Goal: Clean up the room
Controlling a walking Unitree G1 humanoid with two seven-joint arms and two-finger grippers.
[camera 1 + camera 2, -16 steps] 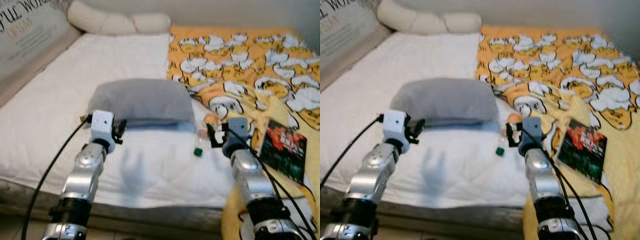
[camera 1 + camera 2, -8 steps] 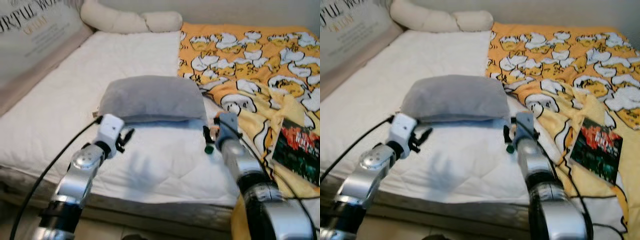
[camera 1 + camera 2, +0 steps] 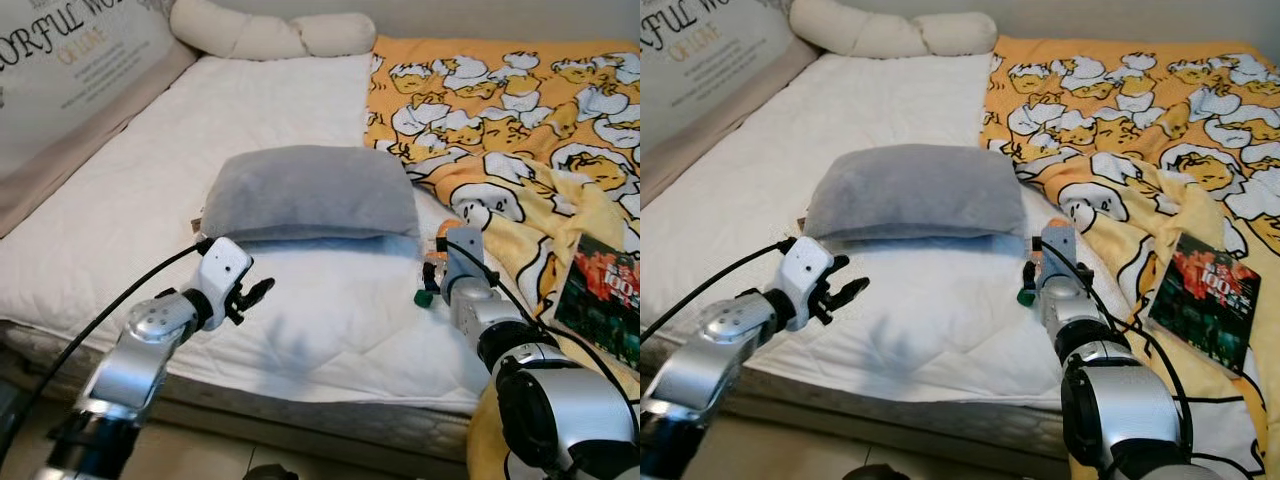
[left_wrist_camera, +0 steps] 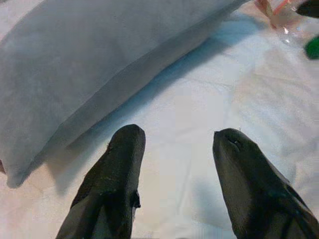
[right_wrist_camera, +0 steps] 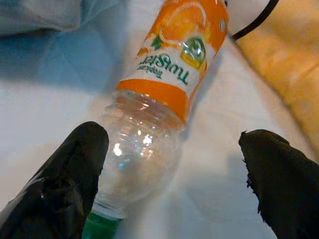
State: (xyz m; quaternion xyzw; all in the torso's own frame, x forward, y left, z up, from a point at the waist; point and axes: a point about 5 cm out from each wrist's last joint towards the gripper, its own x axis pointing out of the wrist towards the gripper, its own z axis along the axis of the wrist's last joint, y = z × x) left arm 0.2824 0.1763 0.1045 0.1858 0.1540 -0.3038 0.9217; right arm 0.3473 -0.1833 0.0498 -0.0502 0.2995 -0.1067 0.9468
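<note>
A clear plastic bottle (image 5: 164, 99) with an orange label and a green cap (image 3: 424, 297) lies on the white mattress (image 3: 300, 330), just right of a grey pillow (image 3: 305, 190). My right gripper (image 5: 172, 142) is open and low over the bottle, one black finger (image 5: 75, 174) on either side of its neck end. In the eye views its wrist (image 3: 463, 250) hides most of the bottle. My left gripper (image 3: 255, 295) is open above the bare sheet in front of the pillow, with nothing between its fingers (image 4: 124, 154).
An orange and yellow cartoon blanket (image 3: 520, 110) covers the bed's right side, with a dark book (image 3: 605, 310) on it. A long cream bolster (image 3: 270, 35) lies at the far end. A lettered panel (image 3: 70, 70) runs along the left. The mattress front edge (image 3: 300, 405) is close below my arms.
The camera has shifted, so the whole scene moved. My right arm has stretched forward to the bottle. The left gripper has drawn back from the pillow's front.
</note>
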